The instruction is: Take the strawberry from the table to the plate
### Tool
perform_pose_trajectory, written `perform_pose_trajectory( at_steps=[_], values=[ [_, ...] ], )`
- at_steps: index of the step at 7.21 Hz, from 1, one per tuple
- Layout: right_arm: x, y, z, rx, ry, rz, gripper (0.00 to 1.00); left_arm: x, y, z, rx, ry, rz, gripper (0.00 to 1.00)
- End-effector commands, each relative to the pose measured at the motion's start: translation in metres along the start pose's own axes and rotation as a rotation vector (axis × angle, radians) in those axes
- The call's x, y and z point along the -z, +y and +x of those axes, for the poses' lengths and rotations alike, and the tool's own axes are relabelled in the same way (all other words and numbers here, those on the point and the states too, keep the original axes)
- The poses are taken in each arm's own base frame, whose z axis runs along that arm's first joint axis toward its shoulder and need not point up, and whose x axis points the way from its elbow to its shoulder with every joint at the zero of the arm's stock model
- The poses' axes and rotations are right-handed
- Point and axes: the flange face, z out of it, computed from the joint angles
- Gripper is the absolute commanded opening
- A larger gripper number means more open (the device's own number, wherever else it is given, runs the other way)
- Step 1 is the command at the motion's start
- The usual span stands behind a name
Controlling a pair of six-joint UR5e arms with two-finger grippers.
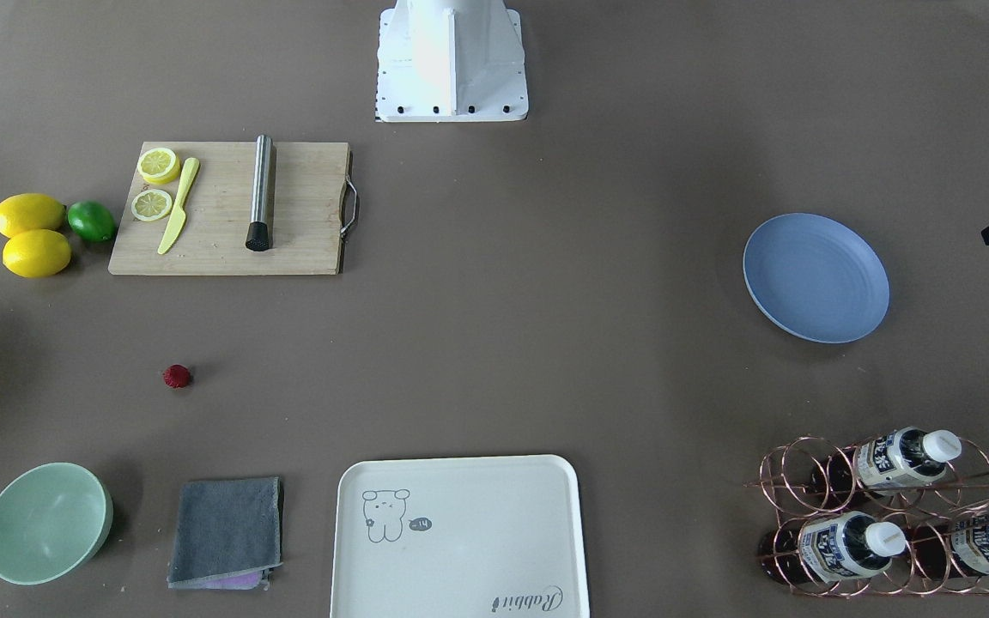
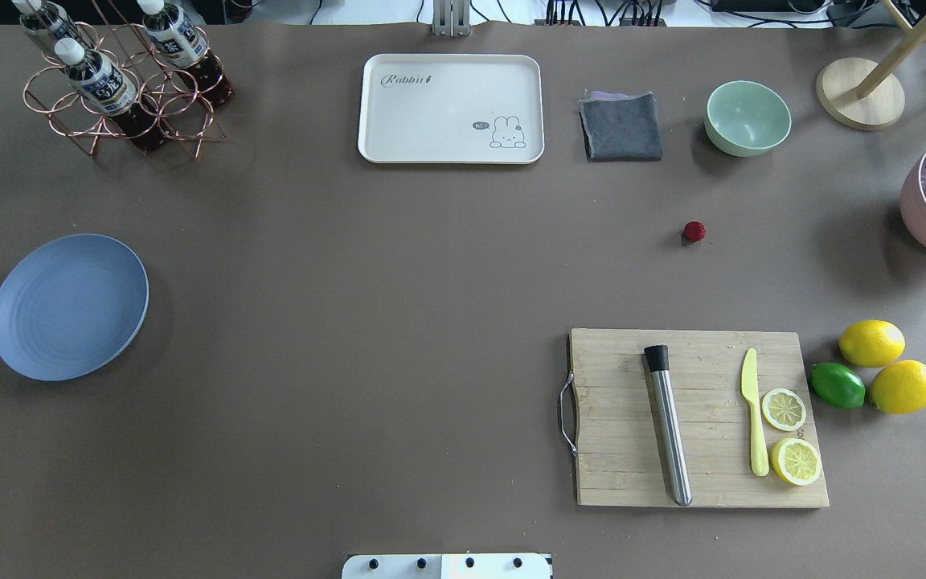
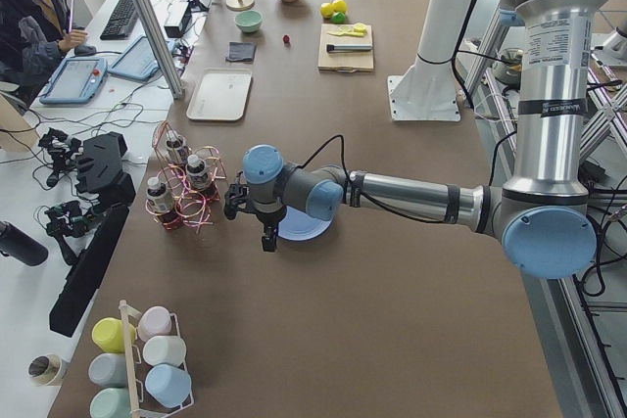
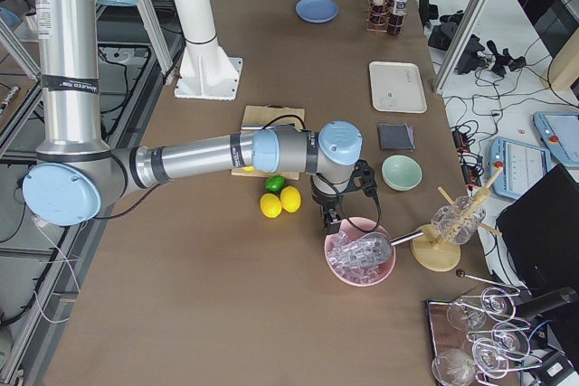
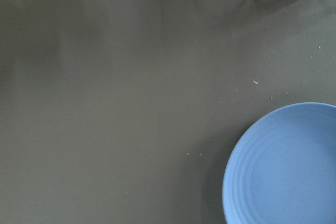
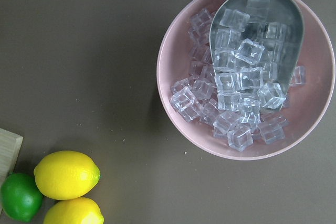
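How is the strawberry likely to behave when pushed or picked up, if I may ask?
Small and roundish, the strawberry lies free on the flat table, so a nudge would probably roll it. Its bumpy skin may aid grip. Being tiny, it is likely light and easily dislodged.

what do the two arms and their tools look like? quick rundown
They match. The left arm and right arm have silver tubular links, pale-blue round joint caps and small dark lettering on the upright link. A thin black cable loops near each wrist. The left tool and right tool are black.
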Motion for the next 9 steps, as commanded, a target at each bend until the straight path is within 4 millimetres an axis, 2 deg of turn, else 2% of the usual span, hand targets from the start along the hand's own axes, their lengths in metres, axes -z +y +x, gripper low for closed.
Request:
perform_pose_trajectory(
  at_steps=[1, 2, 4, 6, 7, 8, 9],
  values=[
    [-0.003, -0.005, -0.001, 0.006, -0.002, 0.002, 1.00, -0.082, 0.001, 0.010, 0.010, 0.052, -0.008, 0.97],
    [-0.004, -0.008, -0.004, 0.013, -0.003, 0.000, 1.00, -0.087, -0.002, 0.012, 0.035, 0.066, 0.006, 0.96],
    [-0.002, -0.009, -0.007, 0.000, -0.005, 0.006, 1.00, -0.102, 0.005, 0.024, 0.031, 0.068, -0.022, 0.82],
    [0.001, -0.011, -0.009, -0.022, -0.004, 0.011, 1.00, -0.109, 0.008, 0.022, 0.025, 0.069, -0.028, 0.74],
    [0.001, -0.014, -0.011, -0.021, -0.003, 0.013, 1.00, -0.108, 0.008, 0.023, 0.023, 0.071, -0.027, 0.65],
    [0.003, -0.015, -0.012, -0.018, -0.002, 0.016, 1.00, -0.108, 0.008, 0.023, 0.023, 0.071, -0.027, 0.38],
    [0.003, -0.015, -0.012, -0.019, -0.004, 0.016, 1.00, -0.108, 0.008, 0.023, 0.022, 0.071, -0.026, 0.18]
  ],
)
